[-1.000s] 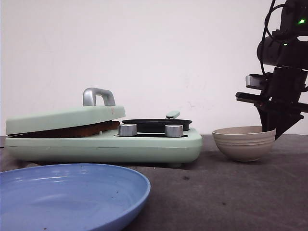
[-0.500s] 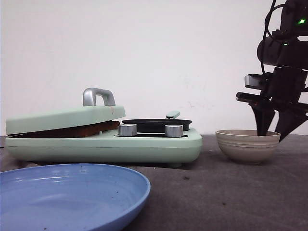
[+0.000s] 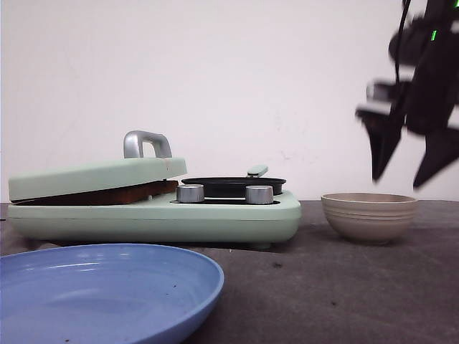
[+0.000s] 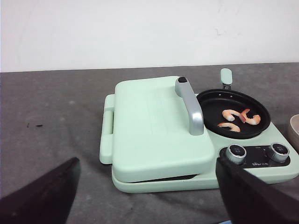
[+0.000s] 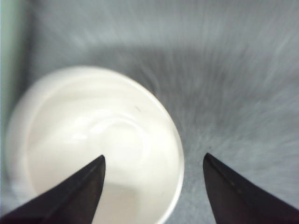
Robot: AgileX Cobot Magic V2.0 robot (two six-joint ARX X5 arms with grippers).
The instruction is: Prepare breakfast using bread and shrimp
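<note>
Three orange-and-white shrimp (image 4: 240,119) lie in the round black pan (image 4: 233,112) of the mint-green breakfast maker (image 3: 154,215). Its lid (image 4: 154,126) is down, and the bread shows only as a brown edge (image 3: 100,195) in the gap under it. My right gripper (image 3: 398,183) hangs open above the empty beige bowl (image 3: 369,215), blurred with motion. In the right wrist view the bowl (image 5: 93,140) lies below the spread right gripper (image 5: 153,157). My left gripper (image 4: 148,160) is open and held back from the maker's near side, holding nothing.
A large empty blue plate (image 3: 107,287) sits at the front left of the dark table. Two silver knobs (image 3: 190,193) face front on the maker, and a curved metal handle (image 4: 191,105) stands on its lid. A white wall closes the back.
The right gripper let go of the bowl's rim, and the bowl settled flat slightly to the right. The gripper then rose clear above it, fingers apart.
</note>
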